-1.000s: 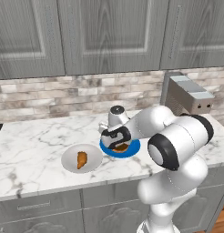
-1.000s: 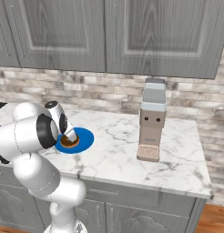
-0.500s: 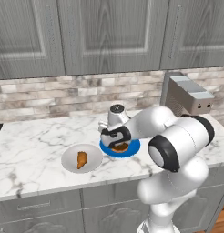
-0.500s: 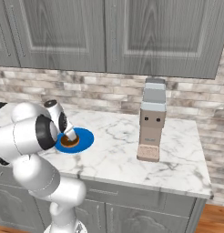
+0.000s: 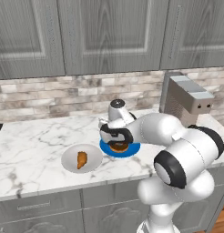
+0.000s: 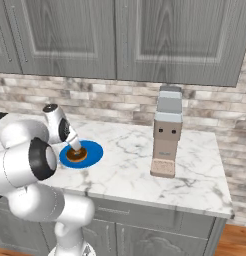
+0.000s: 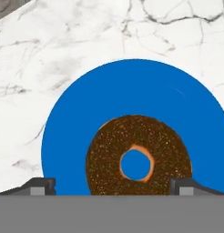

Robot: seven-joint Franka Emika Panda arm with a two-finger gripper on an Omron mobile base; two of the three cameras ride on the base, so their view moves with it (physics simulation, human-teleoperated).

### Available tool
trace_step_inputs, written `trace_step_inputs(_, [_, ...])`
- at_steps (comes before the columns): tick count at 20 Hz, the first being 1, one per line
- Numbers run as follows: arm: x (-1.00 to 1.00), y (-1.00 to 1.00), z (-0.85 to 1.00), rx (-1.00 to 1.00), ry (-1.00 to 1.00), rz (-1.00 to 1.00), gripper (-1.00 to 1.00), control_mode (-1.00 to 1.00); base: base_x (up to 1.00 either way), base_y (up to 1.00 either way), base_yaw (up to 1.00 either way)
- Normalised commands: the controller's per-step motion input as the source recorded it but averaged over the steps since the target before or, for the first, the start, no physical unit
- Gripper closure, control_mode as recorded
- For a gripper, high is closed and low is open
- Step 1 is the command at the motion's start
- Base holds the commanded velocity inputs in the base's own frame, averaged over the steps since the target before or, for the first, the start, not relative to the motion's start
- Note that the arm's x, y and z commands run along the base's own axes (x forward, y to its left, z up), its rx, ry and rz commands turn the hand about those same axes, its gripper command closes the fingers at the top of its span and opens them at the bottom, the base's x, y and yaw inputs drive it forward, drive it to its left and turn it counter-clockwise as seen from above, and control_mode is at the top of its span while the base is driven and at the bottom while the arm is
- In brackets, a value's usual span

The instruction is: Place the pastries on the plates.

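Note:
The brown ring doughnut (image 7: 107, 152) with dark glaze lies flat on the bright blue plate (image 7: 132, 86). My gripper (image 7: 113, 187) hovers just over it, open, with one tip on each side of the ring. From the base, the gripper (image 5: 117, 141) points down over the doughnut (image 5: 118, 147) on the blue plate (image 5: 133, 150). The orange-brown croissant (image 5: 81, 159) rests on the pale grey-white plate (image 5: 68, 167), to the left of the blue one. In the right base view the gripper (image 6: 75, 146) stands above the doughnut (image 6: 76, 154) and the blue plate (image 6: 93, 149).
A tall grey appliance (image 5: 184, 99) (image 6: 166, 132) stands on the marble counter (image 5: 32, 141) to the right of the plates. A brick backsplash and grey wall cabinets rise behind. The counter's front edge runs just below both plates.
Hardly anything: the hand stays over the doughnut on the blue plate, perhaps a touch higher. Plates and pastries have not moved.

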Motion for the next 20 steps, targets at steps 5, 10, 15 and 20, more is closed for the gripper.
trace_step_inputs(5, [-0.14, -0.03, 0.20, -0.04, 0.00, 0.14, -1.00, -1.00, 0.00, 0.00, 0.00])
trace_step_inputs(10, [-0.18, -0.02, 0.37, 0.00, 0.00, 0.26, -1.00, -1.00, 0.00, 0.00, 0.00])
trace_step_inputs(15, [-0.19, 0.00, 0.14, -0.08, 0.00, 0.20, -1.00, -1.00, 0.00, 0.00, 0.00])
trace_step_inputs(20, [-0.37, -0.17, 0.00, -0.14, -0.05, 0.17, -1.00, -1.00, 0.00, 0.00, 0.00])
